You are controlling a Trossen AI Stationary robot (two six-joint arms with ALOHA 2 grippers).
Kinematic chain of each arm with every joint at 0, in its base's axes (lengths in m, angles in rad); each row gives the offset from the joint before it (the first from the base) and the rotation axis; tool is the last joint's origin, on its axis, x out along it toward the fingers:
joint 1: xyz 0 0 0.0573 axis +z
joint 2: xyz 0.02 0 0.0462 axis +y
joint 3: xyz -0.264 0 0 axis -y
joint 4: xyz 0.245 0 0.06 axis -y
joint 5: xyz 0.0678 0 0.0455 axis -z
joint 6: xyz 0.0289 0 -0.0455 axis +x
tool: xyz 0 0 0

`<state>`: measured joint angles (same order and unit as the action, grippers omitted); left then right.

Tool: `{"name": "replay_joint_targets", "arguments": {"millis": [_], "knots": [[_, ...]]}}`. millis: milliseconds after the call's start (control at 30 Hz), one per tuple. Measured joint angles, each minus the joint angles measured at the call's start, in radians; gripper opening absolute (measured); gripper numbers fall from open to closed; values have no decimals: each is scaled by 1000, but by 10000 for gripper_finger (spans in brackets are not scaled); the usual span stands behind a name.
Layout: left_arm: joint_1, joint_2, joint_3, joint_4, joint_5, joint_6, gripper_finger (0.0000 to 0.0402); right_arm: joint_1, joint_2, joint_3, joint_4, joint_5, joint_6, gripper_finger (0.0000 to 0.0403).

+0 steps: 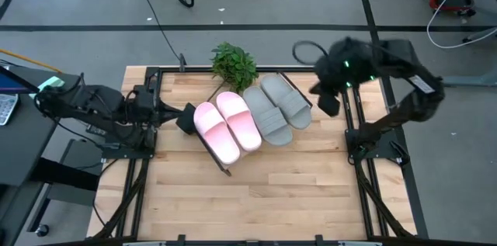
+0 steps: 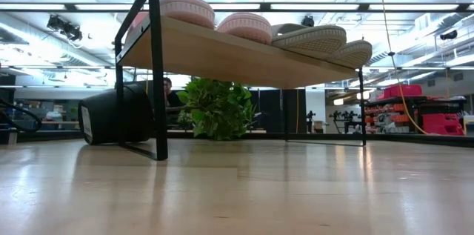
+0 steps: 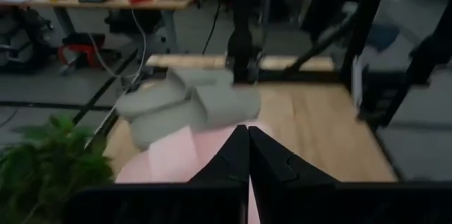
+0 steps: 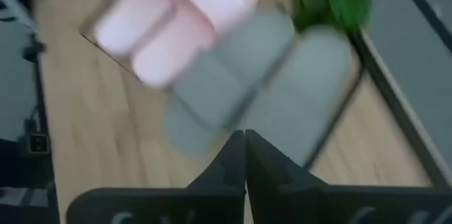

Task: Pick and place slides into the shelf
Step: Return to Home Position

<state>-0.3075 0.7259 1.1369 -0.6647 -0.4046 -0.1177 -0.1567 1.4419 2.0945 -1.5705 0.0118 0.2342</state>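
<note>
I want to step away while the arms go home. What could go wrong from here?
The left gripper hangs raised, close beside the shelf end by the pink slides; a sloppy pull-back might nudge the frame.
The right gripper hangs raised near the grey slides; the outer one seems to overhang the slanted board and might slip.
</note>
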Motion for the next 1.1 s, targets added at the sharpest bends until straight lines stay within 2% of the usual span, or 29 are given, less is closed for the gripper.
{"name": "replay_joint_targets", "arguments": {"millis": [67,167,267,467,567,733,933,1000,1100], "knots": [[7,6,8,-51,3,4,5,39,-83,-136,-1,48,82,4],[22,-35,-50,-49,43,-14,7,98,-208,-343,34,92,181,3],[26,-100,-141,45,102,-18,7,134,-331,-535,196,95,249,2],[26,-233,-378,245,114,-33,7,165,-535,-847,415,123,341,2],[26,-293,-508,402,115,-31,4,167,-608,-984,566,123,334,1],[35,-378,-735,822,115,-20,4,166,-685,-1213,1008,93,263,1],[61,-429,-902,1134,115,-36,3,165,-729,-1363,1339,0,254,0],[78,-433,-920,1160,115,-48,3,152,-750,-1384,1438,-3,209,0],[107,-433,-913,1170,115,-50,3,121,-784,-1384,1452,-33,187,0]]}}
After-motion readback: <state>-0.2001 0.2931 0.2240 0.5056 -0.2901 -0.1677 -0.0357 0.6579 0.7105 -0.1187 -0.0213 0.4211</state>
